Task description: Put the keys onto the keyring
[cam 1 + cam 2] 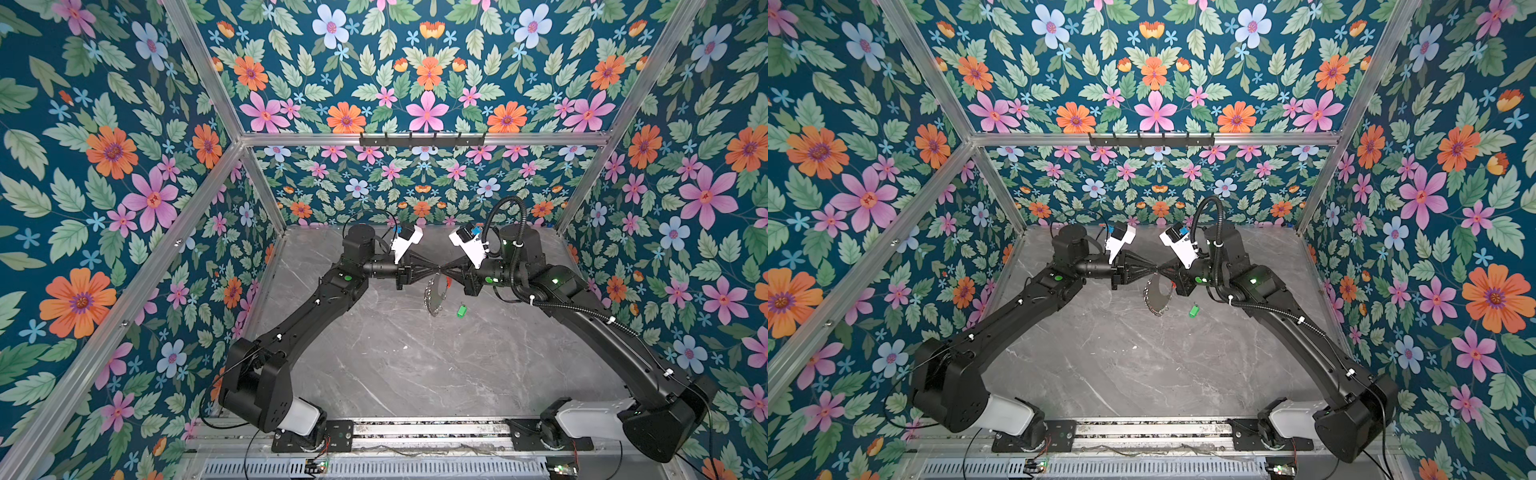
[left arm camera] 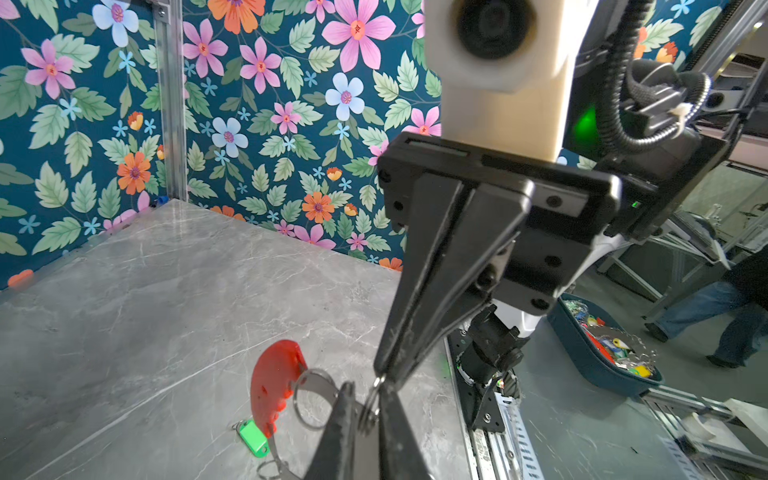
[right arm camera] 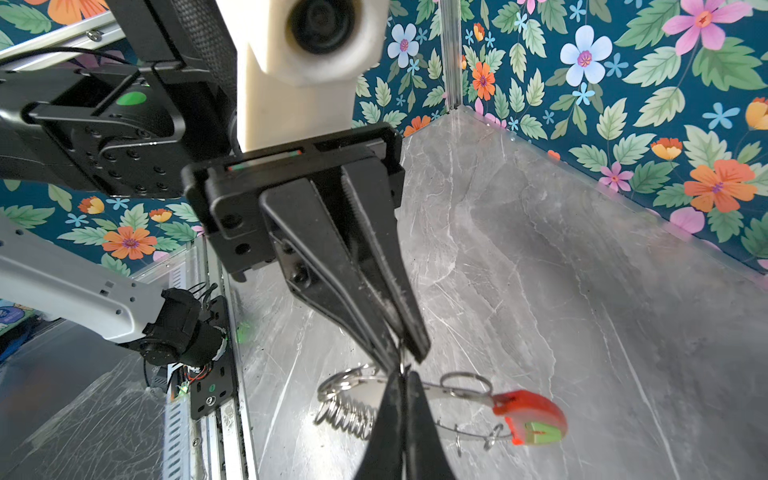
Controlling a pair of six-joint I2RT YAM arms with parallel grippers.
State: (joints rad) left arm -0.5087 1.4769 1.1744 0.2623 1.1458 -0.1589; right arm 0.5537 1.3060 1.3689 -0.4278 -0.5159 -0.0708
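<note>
The keyring (image 1: 427, 300) (image 1: 1147, 296) hangs above the grey table, a thin metal hoop with a red plastic arc (image 2: 272, 382) (image 3: 530, 415) and several small silver split rings (image 3: 349, 411). My two grippers meet tip to tip over it in both top views. The left gripper (image 1: 435, 269) (image 2: 365, 409) is closing on one small split ring (image 2: 371, 401). From the other side, the right gripper (image 1: 444, 270) (image 3: 401, 372) is shut on thin metal of the same ring. The keys, one green tag (image 1: 460, 311) (image 1: 1192, 311) (image 2: 252, 436), lie loose on the table (image 1: 395, 365) just right of the hoop.
Flowered walls with aluminium posts close the cell on three sides. A black hook rail (image 1: 422, 139) is on the back wall. The arm bases sit on a metal rail (image 1: 415, 428) at the front. Outside the cell are a blue bin (image 2: 582, 353) and a person (image 2: 731, 307).
</note>
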